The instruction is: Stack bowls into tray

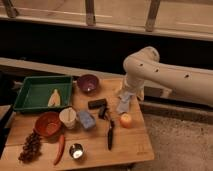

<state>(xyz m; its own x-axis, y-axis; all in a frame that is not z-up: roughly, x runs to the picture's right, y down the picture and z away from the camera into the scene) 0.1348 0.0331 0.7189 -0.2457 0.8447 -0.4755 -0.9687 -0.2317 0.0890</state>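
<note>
The dark purple bowl (87,82) stands upright on the wooden table, just right of the green tray (30,102). The orange-red bowl (48,124) stands on the table in front of the tray, next to a white cup (67,118). The tray holds a pale yellow piece of food (54,97). My gripper (124,103) hangs from the white arm (165,75) over the right side of the table. It is well to the right of the purple bowl and holds neither bowl.
A blue sponge (86,119), a black block (97,103), a dark-handled utensil (110,134) and an orange fruit (125,120) lie mid-table. Grapes (30,146), a red chili (60,149) and a small metal cup (76,151) sit near the front edge.
</note>
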